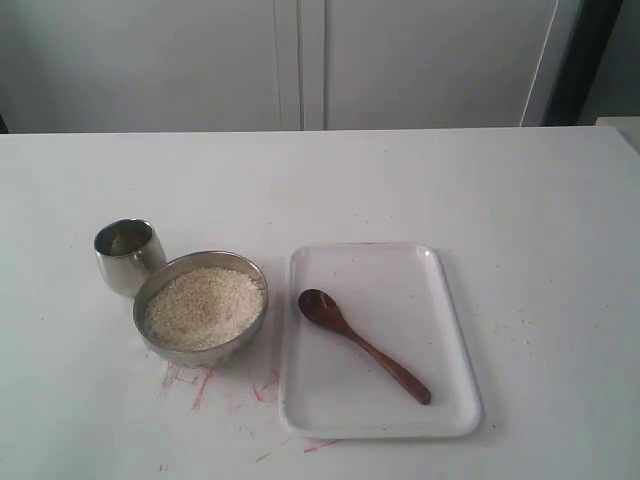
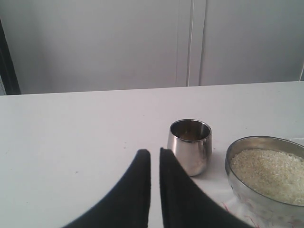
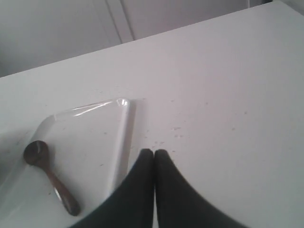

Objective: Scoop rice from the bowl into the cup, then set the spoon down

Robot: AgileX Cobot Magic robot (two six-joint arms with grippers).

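Two steel vessels are standing close together on the white table (image 1: pixel 500 200): the small, rounded, shiny steel cup (image 1: pixel 128 262), upright, and just beside it the wide, shallow, shiny steel bowl (image 1: pixel 200 352). Off-white uncooked rice (image 1: pixel 203 306) is filling that bowl nearly to its rim. The reddish-brown wooden spoon (image 1: pixel 362 345) is lying diagonally in the white rectangular tray (image 1: pixel 440 400) next to the bowl, scoop end toward it. The left gripper (image 2: pixel 155 152) is showing only a thin slit between its black fingers, gripping nothing; the right gripper (image 3: pixel 154 152) is pressing its fingers fully together, also empty.
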